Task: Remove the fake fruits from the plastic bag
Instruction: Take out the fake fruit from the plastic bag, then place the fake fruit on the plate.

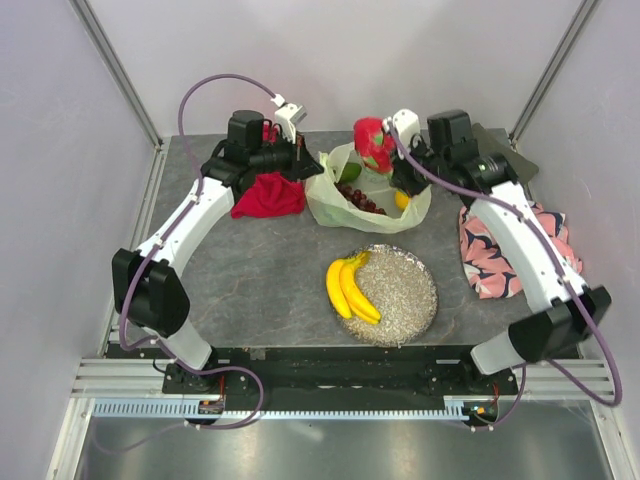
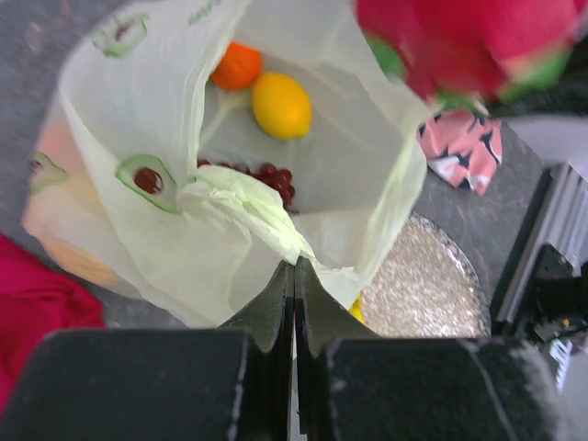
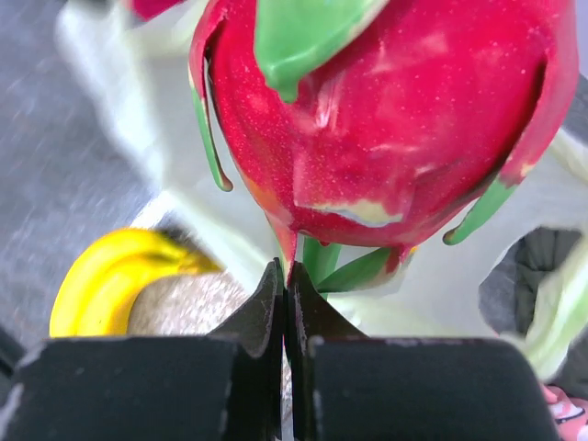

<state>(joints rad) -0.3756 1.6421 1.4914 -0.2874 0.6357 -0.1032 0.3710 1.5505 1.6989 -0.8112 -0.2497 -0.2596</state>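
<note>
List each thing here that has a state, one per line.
plastic bag: open, one edge held up
dragon fruit: held above the bag by a leaf tip
banana bunch: out, lying on the dish
lemon: in the bag
orange: in the bag
grapes: in the bag
left gripper: jaws shut on the bag's edge
right gripper: jaws shut on the dragon fruit

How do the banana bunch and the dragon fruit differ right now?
Place: the banana bunch lies on the glittery round dish; the dragon fruit is held up over the plastic bag.
Grip: the banana bunch is untouched; the dragon fruit is pinched by a leaf tip between the fingers of the right gripper.
Look: banana bunch yellow, curved; dragon fruit red, rounded, green scales.
Both are outside the bag.
</note>
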